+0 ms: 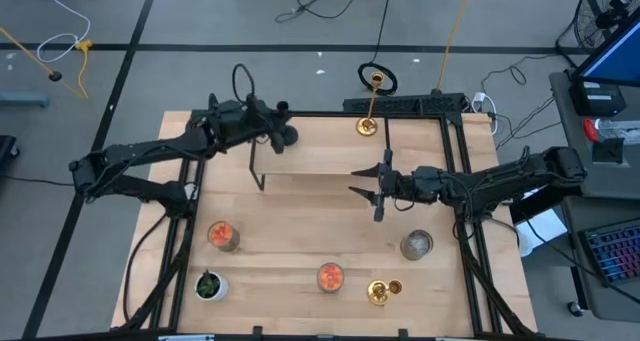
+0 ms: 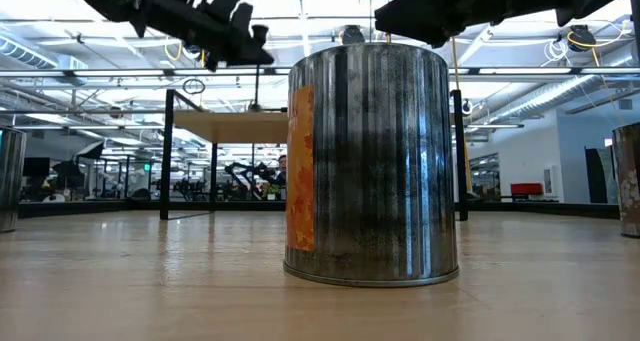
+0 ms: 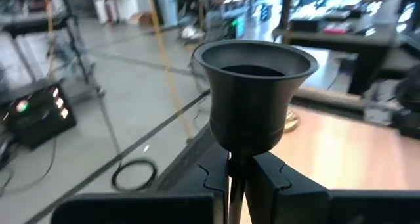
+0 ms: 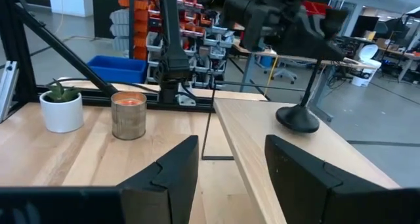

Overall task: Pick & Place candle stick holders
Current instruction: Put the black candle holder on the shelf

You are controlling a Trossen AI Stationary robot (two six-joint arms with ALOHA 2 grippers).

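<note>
Left pincer (image 3: 241, 175) clenched on the stem of the black candlestick (image 3: 252, 96); right pincer (image 4: 226, 165) released, holding nothing.

Black candlestick base (image 4: 298, 117) rests on the raised wooden shelf (image 1: 320, 146), ahead of the right pincer. One gold candlestick (image 1: 370, 106) stands upright on the shelf beyond the right pincer; the second (image 1: 382, 292) appears to stand at the front of the table, near a tin candle (image 1: 416, 244).

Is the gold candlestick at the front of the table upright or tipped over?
Upright. In the high view, the gold candlestick stands upright on the table, beside a candle jar.
</note>
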